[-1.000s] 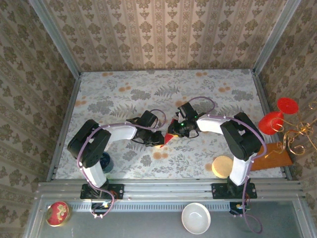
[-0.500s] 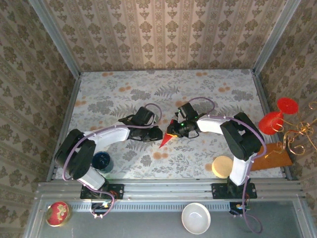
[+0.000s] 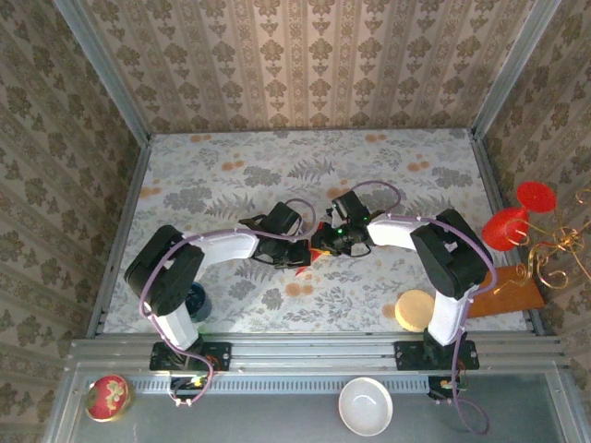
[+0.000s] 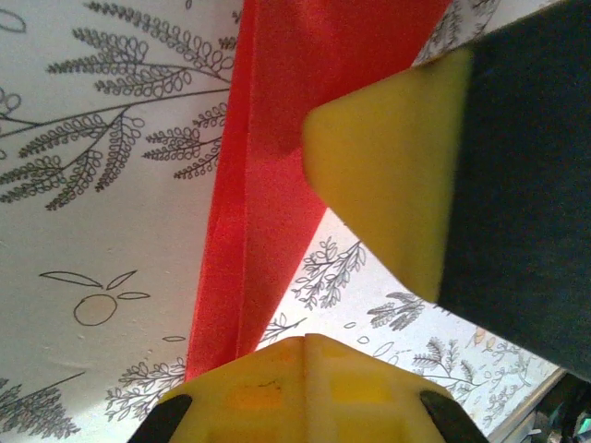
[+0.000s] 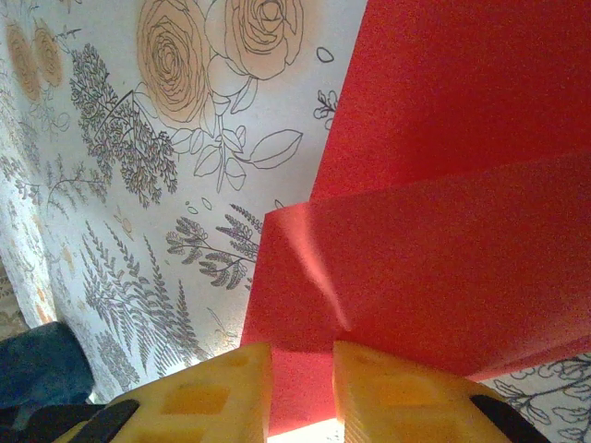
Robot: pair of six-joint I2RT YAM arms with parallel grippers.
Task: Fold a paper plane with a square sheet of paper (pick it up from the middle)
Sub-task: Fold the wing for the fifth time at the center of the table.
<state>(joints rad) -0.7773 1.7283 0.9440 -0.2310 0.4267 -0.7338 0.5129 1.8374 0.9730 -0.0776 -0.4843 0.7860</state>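
In the top view the two arms meet at the middle of the flowered counter [image 3: 231,185]. The left hand [image 3: 294,254] comes in from 9 o'clock and the right hand [image 3: 323,242] from 3 o'clock, tips almost touching. The red paper [image 3: 304,262] sits between them, folded small, with a pointed bit poking out toward 6 o'clock under the left hand. In the right wrist view the right hand [image 5: 300,388] has its yellow fingers nearly together, over the lower edge of the red paper [image 5: 443,277], which shows one flap overlapping another. In the left wrist view the red paper [image 4: 277,166] is a narrow creased strip running from 12 o'clock down to the left hand [image 4: 305,378]. That hand's yellow fingers are pressed together. The strip's end slips beneath them, and I cannot tell whether they nip it. A yellow-padded finger [image 4: 388,175] of the right hand overlaps the strip at 2 o'clock. A dark blue cup [image 3: 192,300] stands at 8 o'clock of the counter and a cream disc [image 3: 415,309] at 4 o'clock.
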